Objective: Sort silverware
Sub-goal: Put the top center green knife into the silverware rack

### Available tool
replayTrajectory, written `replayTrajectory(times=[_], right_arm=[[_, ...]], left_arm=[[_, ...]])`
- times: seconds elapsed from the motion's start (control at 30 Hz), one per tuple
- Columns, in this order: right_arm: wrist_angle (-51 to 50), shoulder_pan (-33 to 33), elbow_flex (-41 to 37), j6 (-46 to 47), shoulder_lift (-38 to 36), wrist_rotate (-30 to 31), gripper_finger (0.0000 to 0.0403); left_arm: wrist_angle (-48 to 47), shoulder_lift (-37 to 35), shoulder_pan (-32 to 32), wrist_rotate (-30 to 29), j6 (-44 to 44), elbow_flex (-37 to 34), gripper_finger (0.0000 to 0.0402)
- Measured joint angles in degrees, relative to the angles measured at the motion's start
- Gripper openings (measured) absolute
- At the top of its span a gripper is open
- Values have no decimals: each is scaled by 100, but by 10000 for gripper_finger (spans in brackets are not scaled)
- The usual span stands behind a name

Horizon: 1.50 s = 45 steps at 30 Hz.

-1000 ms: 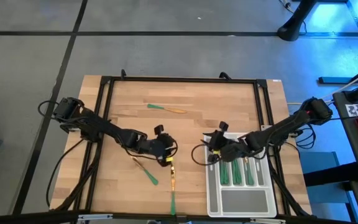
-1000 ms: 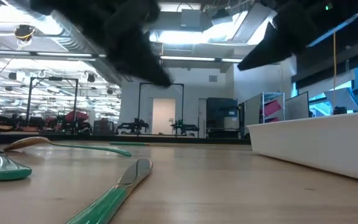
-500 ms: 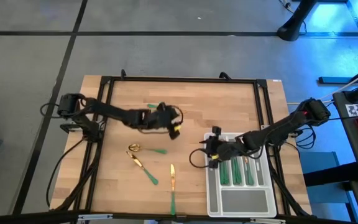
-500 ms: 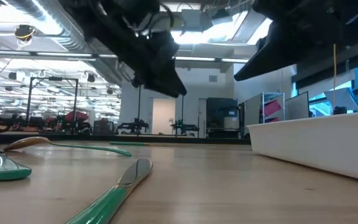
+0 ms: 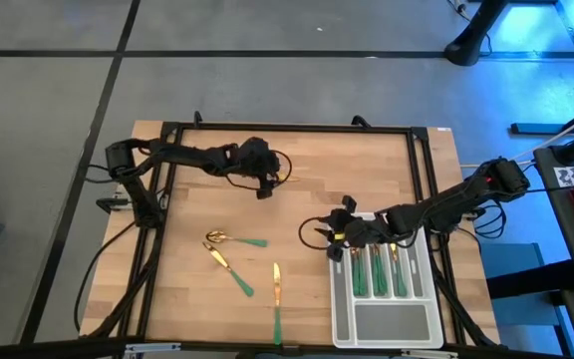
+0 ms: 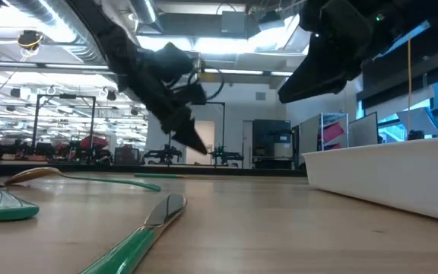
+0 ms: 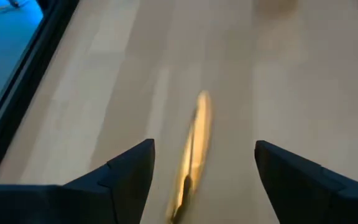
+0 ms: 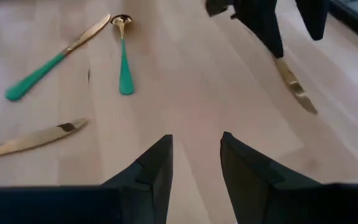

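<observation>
Small silverware with shiny gold heads and thin green handles, spread over the wooden table point(image 5: 367, 160). Near 8 to 9 o'clock from the table's middle, a spoon point(image 5: 235, 240), a knife point(image 5: 230, 268) close under it, and one more knife point(image 5: 277, 299) down near 6 o'clock at the front edge. Up near 12 o'clock, one knife point(image 5: 287, 178) lying flat, mostly hidden under the left gripper point(image 5: 263, 182). In the left wrist view, a blurry gold blade point(image 7: 191, 155) right between the two dark fingers point(image 7: 126, 171), not touched by either. Pale grey tray point(image 5: 392, 324) at 4 o'clock, with five long slots and one wide box at the front. Green handles point(image 5: 379, 269) lying side by side in three of the slots; wide box bare. Left arm stretched across from 9 o'clock, gripper low over the far knife, fingers spread wide and holding nothing. Right arm reaching in from 3 o'clock, right gripper point(image 5: 335, 235) hanging just beside the tray's far left corner, above the bare wood. Fingers point(image 8: 151, 171) partly apart, with nothing between them.
</observation>
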Motion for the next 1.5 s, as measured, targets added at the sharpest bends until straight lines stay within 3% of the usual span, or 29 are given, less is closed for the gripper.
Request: replayTrajectory(times=[0.23,0.4,0.63,0.93,1.17,1.37,1.5], right_arm=[[-89,4,0,1131,0,-238,133],[-87,4,0,1180,0,-236,133],[-19,4,0,1199,0,-13,133],[-14,4,2,1478,0,217,133],[-7,4,2,1593,0,-85,133],[-13,4,2,1593,0,-85,133],[8,4,2,1586,0,-262,133]], left_arm=[[-708,59,661,469,324,-2,230],[-883,63,1247,1567,575,0,209],[-820,316,1762,2312,1085,0,191],[-423,721,1862,2251,1251,10,187],[-502,737,1683,1861,1149,-7,169],[-570,694,1092,956,548,25,151],[-586,703,489,896,125,72,139]])
